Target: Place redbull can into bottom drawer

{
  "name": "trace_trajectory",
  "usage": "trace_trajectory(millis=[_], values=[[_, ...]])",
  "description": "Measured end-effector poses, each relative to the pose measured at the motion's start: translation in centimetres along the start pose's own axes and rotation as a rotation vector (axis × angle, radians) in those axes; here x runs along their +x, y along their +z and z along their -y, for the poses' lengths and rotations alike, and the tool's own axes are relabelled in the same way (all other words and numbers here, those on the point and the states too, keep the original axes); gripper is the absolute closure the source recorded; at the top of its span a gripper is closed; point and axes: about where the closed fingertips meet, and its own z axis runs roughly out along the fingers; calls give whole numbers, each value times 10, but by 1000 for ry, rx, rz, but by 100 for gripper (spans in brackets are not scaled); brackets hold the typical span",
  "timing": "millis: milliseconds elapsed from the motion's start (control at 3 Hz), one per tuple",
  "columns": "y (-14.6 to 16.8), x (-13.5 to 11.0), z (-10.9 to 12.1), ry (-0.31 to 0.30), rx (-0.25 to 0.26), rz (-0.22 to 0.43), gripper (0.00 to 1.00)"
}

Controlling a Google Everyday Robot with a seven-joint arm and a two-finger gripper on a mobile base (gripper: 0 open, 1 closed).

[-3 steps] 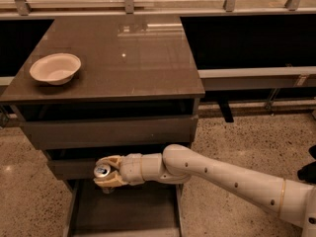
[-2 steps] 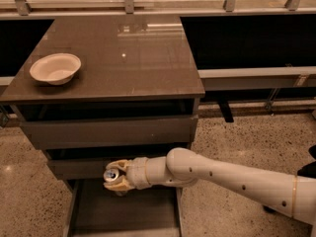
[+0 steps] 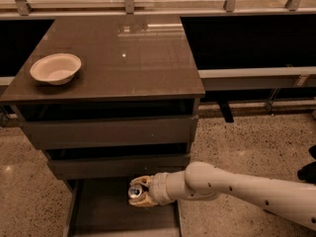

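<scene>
My gripper [image 3: 138, 193] is shut on the redbull can [image 3: 135, 191], whose shiny pull-tab top faces the camera. It holds the can over the open bottom drawer [image 3: 103, 212], a shallow tray with a dark floor pulled out below the two closed upper drawers. The can sits near the drawer's back right part, just in front of the middle drawer's front. The can's lower body is hidden by the fingers. My white arm [image 3: 237, 189] reaches in from the right.
A white bowl [image 3: 55, 68] stands at the left of the brown cabinet top [image 3: 128, 53]. Two closed grey drawer fronts [image 3: 108, 131] sit above the open one. Speckled floor [image 3: 247, 142] lies to the right; a rail and dark shelf run behind.
My gripper has moved the can to the right and lower, further in over the open bottom drawer.
</scene>
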Motion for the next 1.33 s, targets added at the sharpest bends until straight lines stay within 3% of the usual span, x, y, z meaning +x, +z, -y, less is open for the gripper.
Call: trace_trajectory(millis=[333, 667, 1000, 1333], values=[[0, -3, -1, 13, -25, 32, 100], [-8, 32, 9, -13, -44, 99, 100], [-9, 94, 14, -44, -62, 203, 100], [-5, 130, 22, -85, -94, 301, 100]])
